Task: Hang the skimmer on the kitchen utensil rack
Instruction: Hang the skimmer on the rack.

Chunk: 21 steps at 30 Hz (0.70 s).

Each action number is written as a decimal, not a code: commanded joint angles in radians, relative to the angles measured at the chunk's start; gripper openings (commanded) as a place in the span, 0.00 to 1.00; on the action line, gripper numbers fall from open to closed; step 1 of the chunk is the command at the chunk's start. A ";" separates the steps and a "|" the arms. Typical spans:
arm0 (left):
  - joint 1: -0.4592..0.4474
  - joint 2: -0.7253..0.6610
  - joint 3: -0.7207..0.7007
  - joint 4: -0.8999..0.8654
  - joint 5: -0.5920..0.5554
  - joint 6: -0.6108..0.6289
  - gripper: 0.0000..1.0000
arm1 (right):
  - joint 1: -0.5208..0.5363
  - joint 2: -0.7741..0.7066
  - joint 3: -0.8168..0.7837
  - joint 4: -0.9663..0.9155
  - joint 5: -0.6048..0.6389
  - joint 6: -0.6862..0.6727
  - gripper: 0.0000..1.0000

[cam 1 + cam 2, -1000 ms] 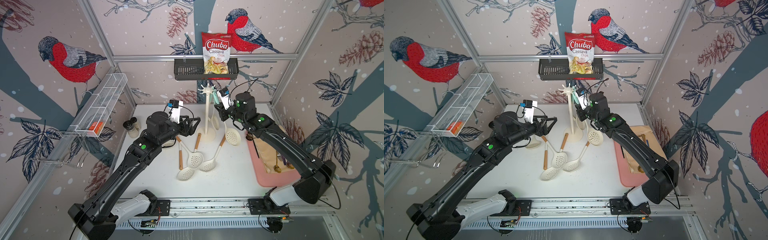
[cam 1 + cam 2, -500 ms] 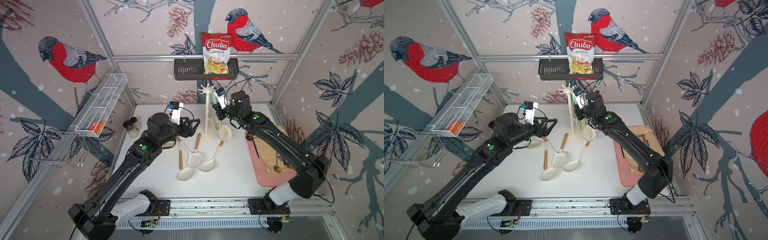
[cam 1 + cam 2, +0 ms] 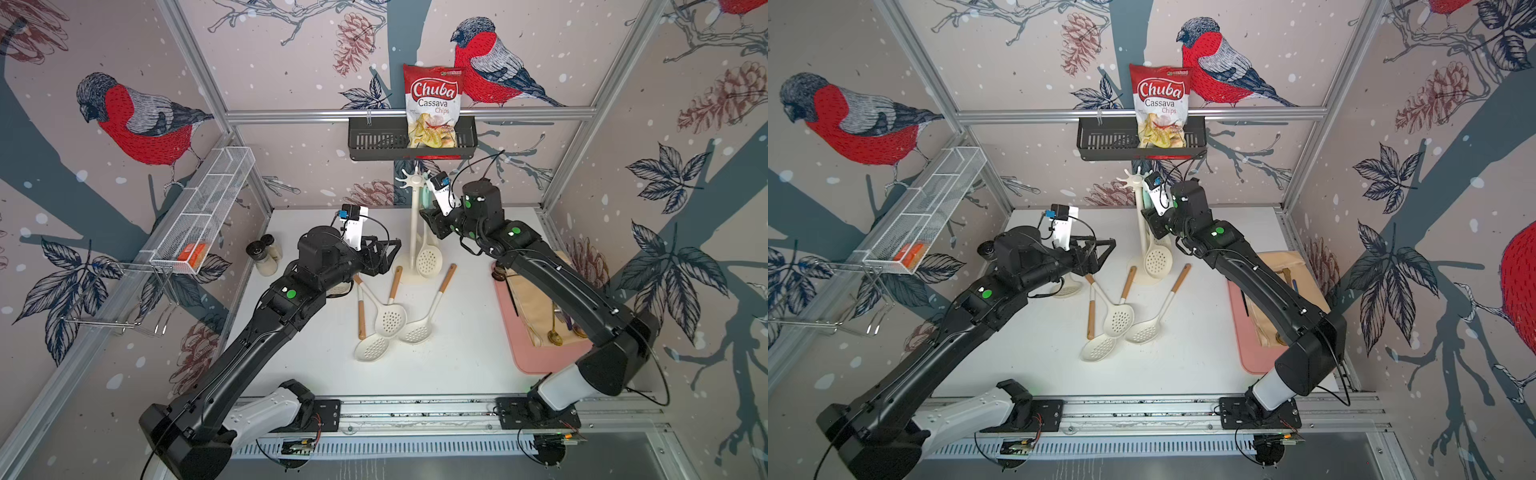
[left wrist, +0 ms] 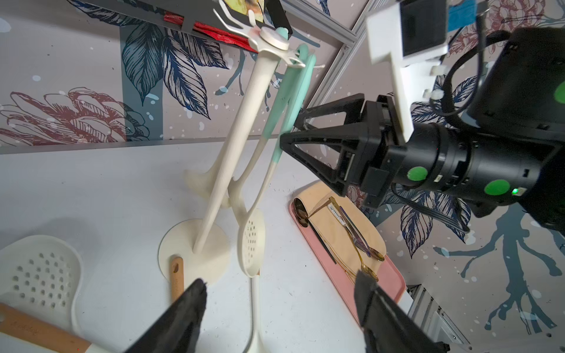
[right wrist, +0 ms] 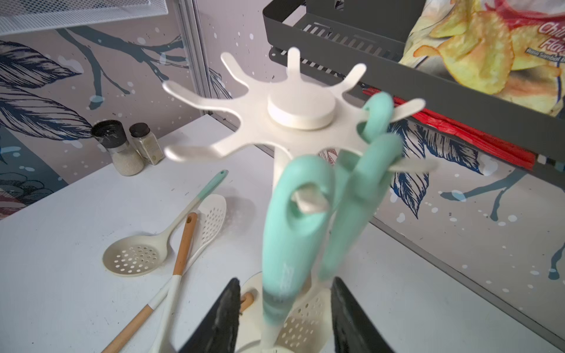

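Skimmer [image 3: 429,259] hanging on the kitchen utensil rack [image 3: 413,224] in both top views, bowl low beside the pole, just above the bench [image 3: 457,353]. Right pincer [image 3: 430,222] close by its handle, left pincer [image 3: 388,253] near the rack base. Loose skimmers [image 3: 390,318] flat on the bench.

Left wrist next: left pincer [image 4: 279,282] wide over the bench, right pincer [image 4: 290,128] spread, tips just beside the mint handles.

Right wrist: jaws parted either side of the mint handle [image 5: 293,229], hook arm poking through its hole.
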 commanded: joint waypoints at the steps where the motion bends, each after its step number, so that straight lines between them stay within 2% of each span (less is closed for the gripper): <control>1: -0.001 0.012 0.002 0.039 -0.017 0.006 0.78 | 0.000 -0.036 -0.017 0.052 -0.046 0.041 0.53; 7: -0.001 0.065 -0.012 0.133 0.008 0.047 0.73 | -0.042 -0.230 -0.238 0.231 -0.109 0.162 0.51; 11: 0.005 0.102 -0.066 0.346 0.103 0.143 0.63 | -0.141 -0.369 -0.383 0.275 -0.303 0.282 0.49; 14: 0.066 0.180 -0.064 0.454 0.210 0.138 0.63 | -0.182 -0.446 -0.461 0.247 -0.381 0.299 0.49; 17: 0.121 0.267 -0.063 0.562 0.292 0.117 0.65 | -0.197 -0.514 -0.522 0.198 -0.390 0.289 0.49; 21: 0.154 0.392 -0.008 0.588 0.371 0.136 0.67 | -0.221 -0.592 -0.576 0.159 -0.395 0.288 0.48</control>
